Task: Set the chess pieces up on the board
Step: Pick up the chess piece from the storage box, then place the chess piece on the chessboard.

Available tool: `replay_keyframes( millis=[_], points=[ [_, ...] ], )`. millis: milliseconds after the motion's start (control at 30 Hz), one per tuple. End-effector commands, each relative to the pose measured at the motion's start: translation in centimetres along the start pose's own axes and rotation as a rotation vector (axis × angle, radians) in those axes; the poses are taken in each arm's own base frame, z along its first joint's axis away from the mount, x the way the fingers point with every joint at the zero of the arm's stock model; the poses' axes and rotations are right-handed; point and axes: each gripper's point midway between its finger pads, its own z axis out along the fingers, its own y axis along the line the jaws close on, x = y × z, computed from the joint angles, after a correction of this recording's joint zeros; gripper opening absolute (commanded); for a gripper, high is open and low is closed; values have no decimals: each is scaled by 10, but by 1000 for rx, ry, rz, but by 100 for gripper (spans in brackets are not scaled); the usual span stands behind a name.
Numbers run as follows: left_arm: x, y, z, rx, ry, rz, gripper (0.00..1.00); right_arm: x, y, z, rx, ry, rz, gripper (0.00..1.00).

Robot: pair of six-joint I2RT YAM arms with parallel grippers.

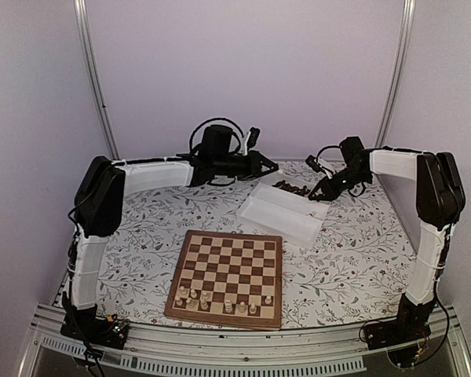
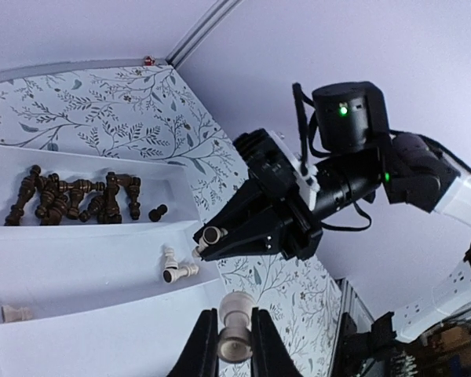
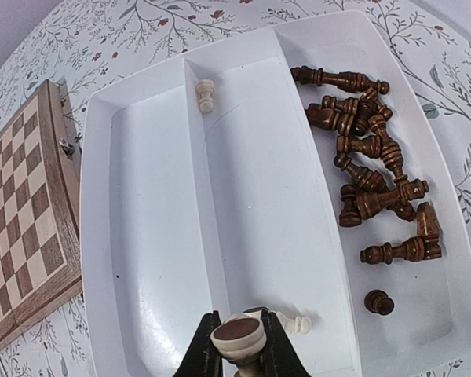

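Left arm (image 1: 102, 196): white-sleeved, rising along the left edge of the overhead view, then reaching across to upper centre. Left gripper (image 2: 234, 320): bottom centre of its own wrist view, fingers drawn in to a narrow gap and clamped on a pale piece (image 2: 236, 339), held clear above the tray. Board (image 1: 228, 271): lower centre of the overhead view, flat on the floral cloth (image 1: 149, 228). Standing pale pieces (image 1: 220, 302): several, upright on the board's two nearest rows. Tray (image 1: 279, 216): white, compartmented, up and right of the board and apart from it. Stray pale piece (image 3: 206, 96): alone near the tray's top edge in the right wrist view. Loose pale pieces (image 2: 177, 269): two lying together on the tray floor, below the right gripper's tip in the left wrist view. Dark pieces (image 3: 369, 169): a loose heap on their sides in the tray's rightmost compartment, one small one lying apart lower down. Right gripper (image 3: 241, 323): bottom centre of its own view, fingers closed around a second pale piece (image 3: 238, 336), whose round base faces the camera, low over the tray. Right arm (image 1: 432, 204): right edge of the overhead view, bent inward to the tray's far end.
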Motion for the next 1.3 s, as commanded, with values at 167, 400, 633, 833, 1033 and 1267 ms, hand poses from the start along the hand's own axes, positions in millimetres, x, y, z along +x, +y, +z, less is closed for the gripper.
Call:
replay_keyframes(
  millis=[167, 400, 633, 833, 1033, 1267],
  points=[
    [127, -60, -65, -303, 417, 488, 3, 0, 0, 6, -13, -8, 1, 6],
    [211, -102, -99, -306, 642, 651, 3, 8, -2, 11, -7, 5, -1, 6],
    [289, -114, -107, -301, 821, 813, 2, 13, -4, 14, -2, 17, -3, 6],
    [319, -109, -104, -326, 876, 873, 2, 13, -4, 13, 10, 18, -6, 6],
    [332, -121, -99, -286, 887, 884, 2, 10, -4, 10, 12, 10, -6, 6],
    [346, -120, -94, -280, 920, 893, 3, 10, -3, 10, 10, 11, -6, 6]
  ],
)
